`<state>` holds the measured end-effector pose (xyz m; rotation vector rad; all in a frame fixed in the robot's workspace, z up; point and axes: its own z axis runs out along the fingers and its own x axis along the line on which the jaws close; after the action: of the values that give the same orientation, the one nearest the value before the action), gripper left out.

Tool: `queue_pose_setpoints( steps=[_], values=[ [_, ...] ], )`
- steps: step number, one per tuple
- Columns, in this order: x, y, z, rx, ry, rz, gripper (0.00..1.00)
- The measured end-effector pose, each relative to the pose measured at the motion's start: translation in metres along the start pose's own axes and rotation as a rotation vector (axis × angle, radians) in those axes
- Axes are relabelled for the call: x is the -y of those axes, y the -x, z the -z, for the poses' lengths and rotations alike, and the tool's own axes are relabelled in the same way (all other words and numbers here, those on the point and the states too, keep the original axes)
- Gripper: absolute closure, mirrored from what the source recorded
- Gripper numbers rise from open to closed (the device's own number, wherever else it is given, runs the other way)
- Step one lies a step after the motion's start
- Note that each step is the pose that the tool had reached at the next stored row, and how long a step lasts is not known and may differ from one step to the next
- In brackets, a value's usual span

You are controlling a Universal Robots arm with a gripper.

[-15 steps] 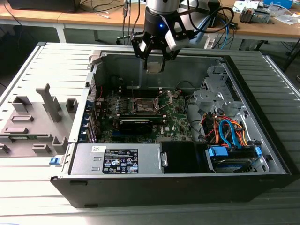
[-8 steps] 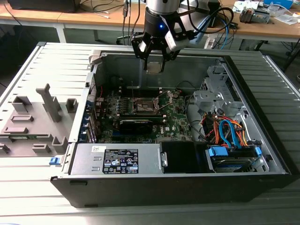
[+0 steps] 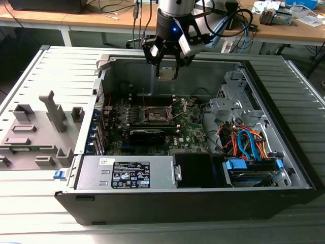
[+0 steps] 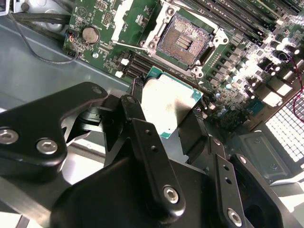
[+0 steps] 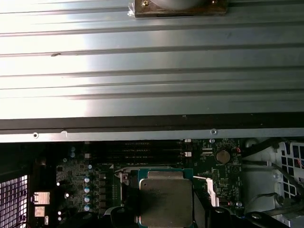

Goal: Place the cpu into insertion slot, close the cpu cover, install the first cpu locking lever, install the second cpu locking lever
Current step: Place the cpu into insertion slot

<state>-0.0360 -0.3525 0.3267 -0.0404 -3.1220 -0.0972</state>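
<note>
My gripper [image 3: 166,70] hangs over the open computer case, shut on the cpu [image 3: 166,72], a square chip with a silver lid and green edge. In the second wrist view the cpu [image 4: 167,102] sits flat between my black fingers [image 4: 137,107], and the gripper [image 4: 168,114] clamps two opposite edges. The first wrist view also shows the cpu [image 5: 165,202]. The insertion slot [image 3: 158,114] lies on the motherboard well below the chip. Its dark centre [image 4: 183,40] is uncovered, with the silver frame around it.
A long black card [image 3: 152,134] lies just in front of the slot. A power supply [image 3: 127,173] and a drive bay with coloured cables [image 3: 249,147] line the case front. The case walls [image 3: 203,76] enclose the board. Grey fixtures [image 3: 40,127] stand at the exterior view's left.
</note>
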Motion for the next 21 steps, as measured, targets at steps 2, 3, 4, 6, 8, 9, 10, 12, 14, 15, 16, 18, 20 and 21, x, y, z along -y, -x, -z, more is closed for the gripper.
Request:
queue_pose_setpoints(
  steps=[2, 3, 4, 6, 8, 9, 10, 12, 14, 15, 16, 18, 20, 21],
  values=[
    [0.0, 0.0, -0.0004, 0.0, -0.0008, 0.0, 0.45],
    [0.0, 0.0, -0.0006, 0.0, -0.0012, 0.0, 0.45],
    [0.0, 0.0, -0.0008, 0.0, -0.0015, 0.0, 0.45],
    [0.0001, 0.0, -0.0012, 0.0001, -0.0022, 0.0, 0.45],
    [0.0001, 0.0, -0.0016, 0.0001, -0.003, 0.0, 0.45],
    [0.0001, 0.0, -0.0019, 0.0001, -0.0037, 0.0, 0.45],
    [0.0001, 0.0, -0.0021, 0.0002, -0.0041, 0.0, 0.45],
    [0.0002, 0.0, -0.0026, 0.0002, -0.0056, 0.0, 0.45],
    [0.0002, 0.0001, -0.0031, 0.0002, -0.0068, 0.0, 0.45],
    [0.0002, 0.0, -0.0035, 0.0002, -0.0078, 0.0, 0.45],
    [0.0002, 0.0001, -0.0038, 0.0002, -0.0085, 0.0, 0.45],
    [0.0003, 0.0001, -0.0043, 0.0003, -0.0098, 0.0, 0.45],
    [0.0003, 0.0001, -0.0051, 0.0004, -0.0136, 0.0, 0.45],
    [0.0004, 0.0001, -0.0057, 0.0006, -0.0186, 0.0, 0.45]
  ],
)
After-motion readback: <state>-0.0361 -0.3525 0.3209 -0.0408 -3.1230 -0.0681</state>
